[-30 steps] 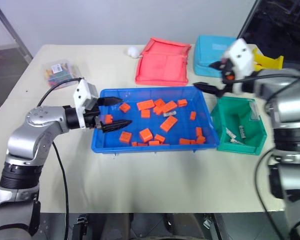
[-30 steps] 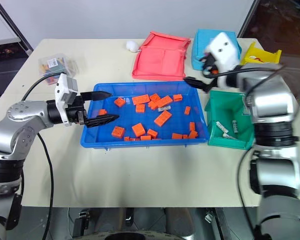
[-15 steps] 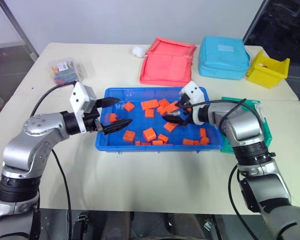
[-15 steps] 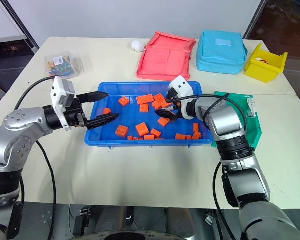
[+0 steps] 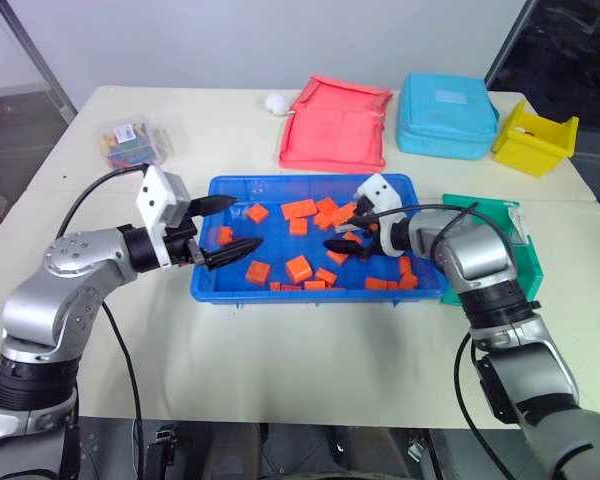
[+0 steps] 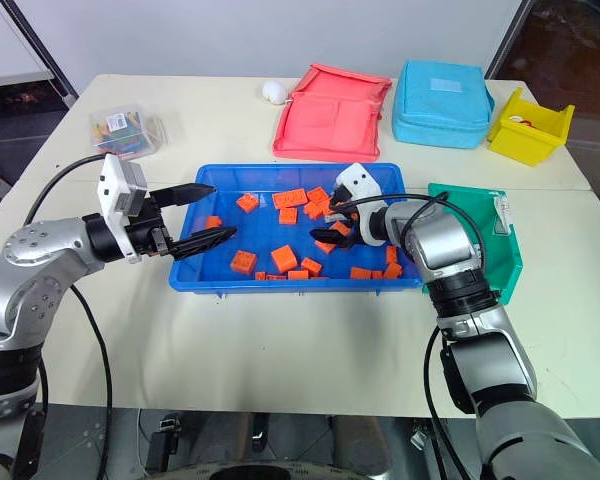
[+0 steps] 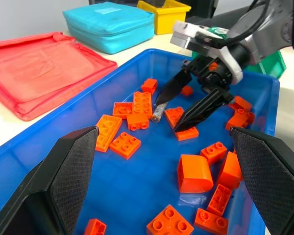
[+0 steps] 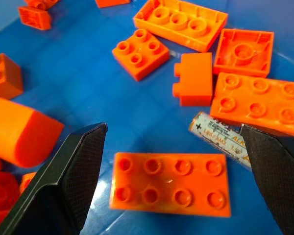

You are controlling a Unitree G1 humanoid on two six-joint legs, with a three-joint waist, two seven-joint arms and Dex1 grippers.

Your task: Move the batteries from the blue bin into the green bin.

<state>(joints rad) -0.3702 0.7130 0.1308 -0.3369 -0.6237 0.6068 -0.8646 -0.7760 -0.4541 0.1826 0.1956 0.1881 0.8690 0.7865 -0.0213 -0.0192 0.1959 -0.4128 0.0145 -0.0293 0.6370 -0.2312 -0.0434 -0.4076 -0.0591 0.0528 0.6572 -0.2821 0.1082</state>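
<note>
On a cream table (image 5: 280, 360): one blue bin (image 5: 212, 285), one green bin (image 5: 525, 262) just beside its right end, one yellow bin (image 5: 536, 143) farther back, one light-blue pouch (image 5: 448, 114), one red pouch (image 5: 333, 124), one clear box of small coloured parts (image 5: 130, 142), one small white ball (image 5: 273, 102). Inside the blue bin, roughly twenty-one orange blocks (image 5: 298, 268), scattered mostly through the middle and right half. One battery (image 7: 158, 112) visible, lying flat on the blue floor among the blocks, touching a long orange block (image 8: 260, 103) and just beside a small one. Right gripper (image 5: 342, 237) lowered into the bin, fingers spread wide and holding nothing, one fingertip (image 7: 165, 90) right at the battery, the other resting by a flat orange block (image 7: 187, 133). Left gripper (image 5: 232, 224) level over the bin's left end, two fingers apart and empty, above a few blocks. Contents of the green bin hidden behind the right arm, so no count there.
</note>
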